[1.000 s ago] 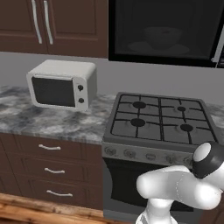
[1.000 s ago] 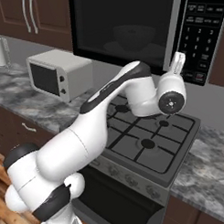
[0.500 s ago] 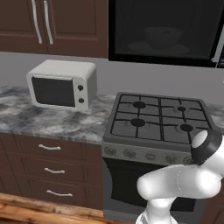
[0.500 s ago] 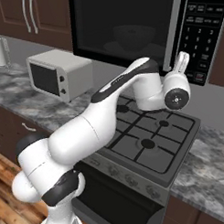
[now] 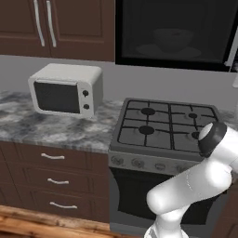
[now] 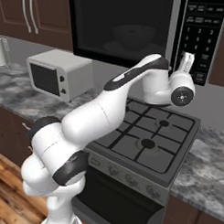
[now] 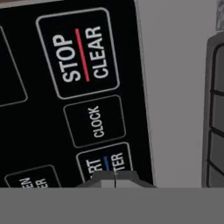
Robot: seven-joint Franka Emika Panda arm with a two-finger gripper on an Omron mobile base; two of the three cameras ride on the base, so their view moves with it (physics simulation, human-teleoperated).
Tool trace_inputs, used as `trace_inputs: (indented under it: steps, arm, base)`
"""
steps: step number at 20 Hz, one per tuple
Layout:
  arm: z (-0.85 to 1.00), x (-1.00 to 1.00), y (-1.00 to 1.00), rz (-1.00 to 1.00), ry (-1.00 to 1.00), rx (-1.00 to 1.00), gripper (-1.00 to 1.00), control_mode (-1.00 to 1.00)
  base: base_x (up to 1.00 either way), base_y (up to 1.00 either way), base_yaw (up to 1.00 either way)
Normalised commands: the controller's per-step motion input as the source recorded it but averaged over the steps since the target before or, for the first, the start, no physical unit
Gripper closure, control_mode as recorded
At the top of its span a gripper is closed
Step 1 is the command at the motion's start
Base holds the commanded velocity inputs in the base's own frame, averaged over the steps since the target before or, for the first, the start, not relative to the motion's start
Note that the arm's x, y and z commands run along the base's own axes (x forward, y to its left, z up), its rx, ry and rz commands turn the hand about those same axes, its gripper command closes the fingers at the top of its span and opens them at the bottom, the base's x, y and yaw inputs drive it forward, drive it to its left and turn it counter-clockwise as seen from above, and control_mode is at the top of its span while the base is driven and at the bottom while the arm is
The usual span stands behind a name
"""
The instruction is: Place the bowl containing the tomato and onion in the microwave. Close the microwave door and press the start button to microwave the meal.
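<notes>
The black microwave (image 6: pixel 135 27) hangs above the stove with its tinted door (image 5: pixel 172 32) closed and the silver bar handle (image 6: pixel 177 36) at the door's right edge. Behind the glass the bowl (image 6: pixel 134 36) shows dimly on the turntable, and it appears again as a faint bowl (image 5: pixel 173 38) in the left base view. My gripper (image 6: pixel 188 57) points up at the lower part of the keypad (image 6: pixel 206 21). In the hand view the gripper (image 7: pixel 115 178) is shut, its tips right at the START/ENTER button (image 7: pixel 107 159), below CLOCK (image 7: pixel 96 121) and STOP/CLEAR (image 7: pixel 83 54).
A small white countertop box with two knobs (image 5: pixel 65 88) sits on the marble counter (image 5: pixel 42 128) to the left. The black gas stove (image 5: pixel 167 128) lies under the arm. Brown cabinet doors (image 5: pixel 56 23) are at upper left, drawers (image 5: pixel 51 181) below.
The arm has swung up and to the right, carrying the shut gripper closer to the lower keypad buttons. The microwave door stays closed.
</notes>
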Motion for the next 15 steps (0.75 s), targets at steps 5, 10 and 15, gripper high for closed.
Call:
trace_inputs:
  steps: [5, 10, 15]
  arm:
    - [-0.10, 0.68, -0.32, 0.00, 0.00, 0.00, 1.00, -1.00]
    - [-0.52, 0.28, 0.11, -0.09, -0.29, -0.02, 1.00, -1.00]
    - [-0.85, -0.84, 0.94, -0.25, -0.89, -0.12, 1.00, -1.00]
  base:
    - [0.00, 0.00, 0.00]
    - [0.00, 0.00, 0.00]
    - [0.00, 0.00, 0.00]
